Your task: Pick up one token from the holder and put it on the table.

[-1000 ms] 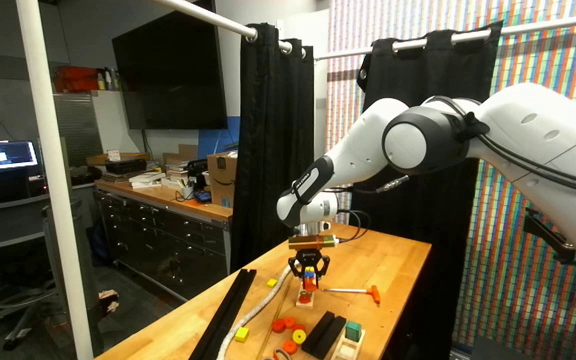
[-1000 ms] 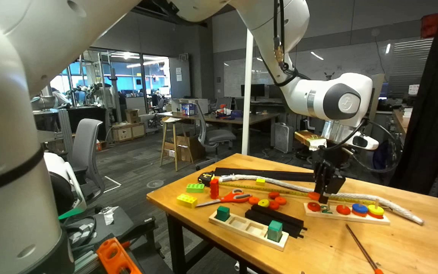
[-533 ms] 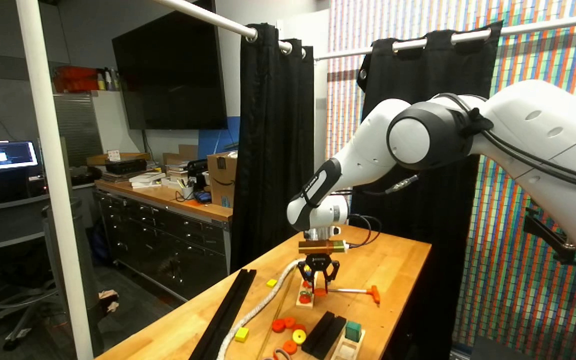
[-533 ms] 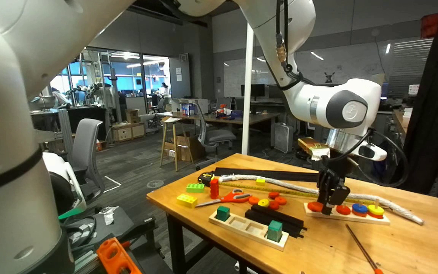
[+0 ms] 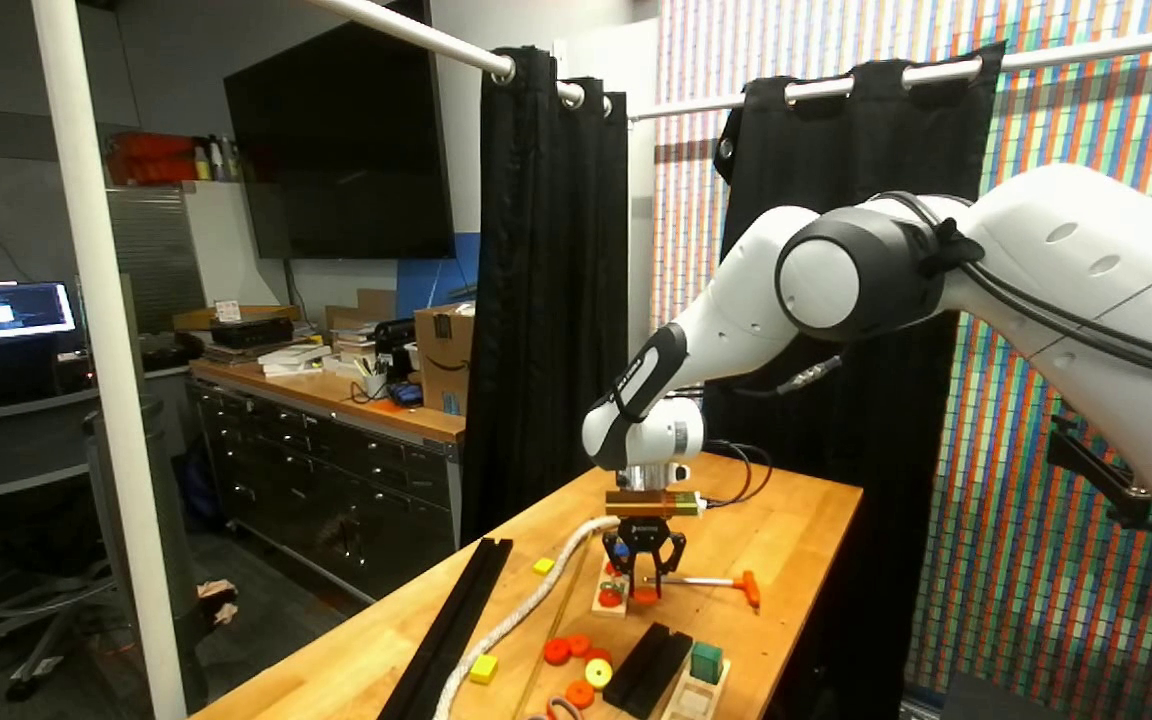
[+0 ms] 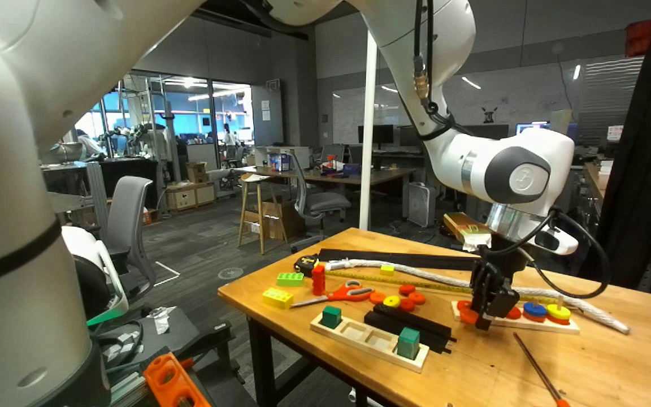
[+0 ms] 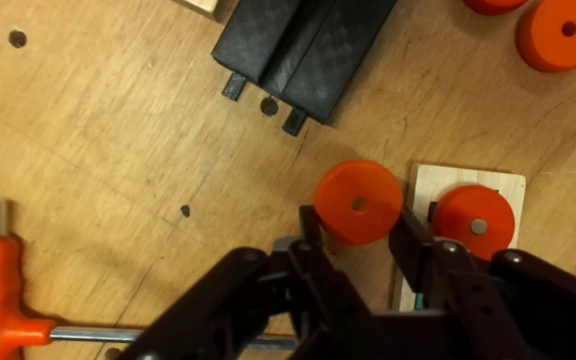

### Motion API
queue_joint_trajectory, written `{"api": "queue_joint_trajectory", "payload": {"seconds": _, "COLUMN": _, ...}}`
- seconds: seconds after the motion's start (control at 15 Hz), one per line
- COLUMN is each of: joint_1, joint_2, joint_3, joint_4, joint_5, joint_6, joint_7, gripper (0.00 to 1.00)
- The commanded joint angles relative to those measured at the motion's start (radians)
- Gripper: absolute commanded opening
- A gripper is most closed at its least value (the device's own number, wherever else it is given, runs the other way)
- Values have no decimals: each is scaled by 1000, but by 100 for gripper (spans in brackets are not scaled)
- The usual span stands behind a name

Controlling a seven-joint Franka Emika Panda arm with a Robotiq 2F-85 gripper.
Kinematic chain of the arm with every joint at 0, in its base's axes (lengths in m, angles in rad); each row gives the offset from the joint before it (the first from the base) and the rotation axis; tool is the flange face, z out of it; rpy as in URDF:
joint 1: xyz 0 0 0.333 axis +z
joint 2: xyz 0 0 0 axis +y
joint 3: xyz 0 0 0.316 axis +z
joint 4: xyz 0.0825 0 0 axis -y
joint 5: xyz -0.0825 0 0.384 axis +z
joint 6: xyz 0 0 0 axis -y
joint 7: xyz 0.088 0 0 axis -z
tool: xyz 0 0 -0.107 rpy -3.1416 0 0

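The token is an orange disc (image 7: 359, 199) with a centre hole. My gripper (image 7: 355, 220) is shut on its edges, one finger on each side. In both exterior views the gripper (image 5: 645, 592) (image 6: 479, 321) holds the token (image 5: 645, 597) (image 6: 467, 315) low over the wooden table (image 7: 93, 125) (image 5: 766, 510) (image 6: 630, 367), just beside the holder. I cannot tell whether the disc touches the table. The holder is a pale wooden strip (image 7: 430, 175) (image 5: 609, 609) (image 6: 565, 328) with pegs carrying red, blue and yellow discs. The gripper partly hides it.
An orange T-handle tool (image 7: 0, 300) lies beside the gripper. A black grooved block (image 7: 308, 50) and loose discs (image 7: 560, 35) lie nearby. A tray with green cubes (image 6: 370, 339) is near the table edge. A white rope (image 6: 427, 274) runs behind the holder.
My gripper has carried the token from above the holder's end sideways toward the T-handle tool, then down beside the holder. It stays shut on the token.
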Motion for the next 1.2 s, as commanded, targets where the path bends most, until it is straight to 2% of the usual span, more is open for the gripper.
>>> {"api": "queue_joint_trajectory", "payload": {"seconds": 0.0, "joint_1": -20, "joint_2": -7, "joint_3": 18, "joint_4": -11, "joint_5": 27, "joint_6": 22, "joint_7": -31, "gripper": 22}}
{"api": "queue_joint_trajectory", "payload": {"seconds": 0.07, "joint_1": -23, "joint_2": -5, "joint_3": 20, "joint_4": -10, "joint_5": 30, "joint_6": 22, "joint_7": -33, "gripper": 30}}
{"api": "queue_joint_trajectory", "payload": {"seconds": 0.13, "joint_1": -26, "joint_2": -4, "joint_3": 22, "joint_4": -9, "joint_5": 34, "joint_6": 20, "joint_7": -35, "gripper": 65}}
{"api": "queue_joint_trajectory", "payload": {"seconds": 0.2, "joint_1": -27, "joint_2": -4, "joint_3": 24, "joint_4": -9, "joint_5": 38, "joint_6": 20, "joint_7": -36, "gripper": 66}}
{"api": "queue_joint_trajectory", "payload": {"seconds": 0.27, "joint_1": -29, "joint_2": -3, "joint_3": 25, "joint_4": -9, "joint_5": 43, "joint_6": 20, "joint_7": -37, "gripper": 71}}
{"api": "queue_joint_trajectory", "payload": {"seconds": 0.47, "joint_1": -33, "joint_2": -3, "joint_3": 28, "joint_4": -9, "joint_5": 52, "joint_6": 20, "joint_7": -42, "gripper": 95}}
{"api": "queue_joint_trajectory", "payload": {"seconds": 0.53, "joint_1": -33, "joint_2": -6, "joint_3": 27, "joint_4": -11, "joint_5": 52, "joint_6": 19, "joint_7": -43, "gripper": 99}}
{"api": "queue_joint_trajectory", "payload": {"seconds": 0.67, "joint_1": -21, "joint_2": -33, "joint_3": 18, "joint_4": -29, "joint_5": 40, "joint_6": 19, "joint_7": -36, "gripper": 100}}
{"api": "queue_joint_trajectory", "payload": {"seconds": 0.87, "joint_1": 4, "joint_2": -140, "joint_3": 10, "joint_4": -96, "joint_5": 4, "joint_6": -4, "joint_7": -56, "gripper": 100}}
{"api": "queue_joint_trajectory", "payload": {"seconds": 1.13, "joint_1": 9, "joint_2": -319, "joint_3": 35, "joint_4": -187, "joint_5": -42, "joint_6": -93, "joint_7": -186, "gripper": 100}}
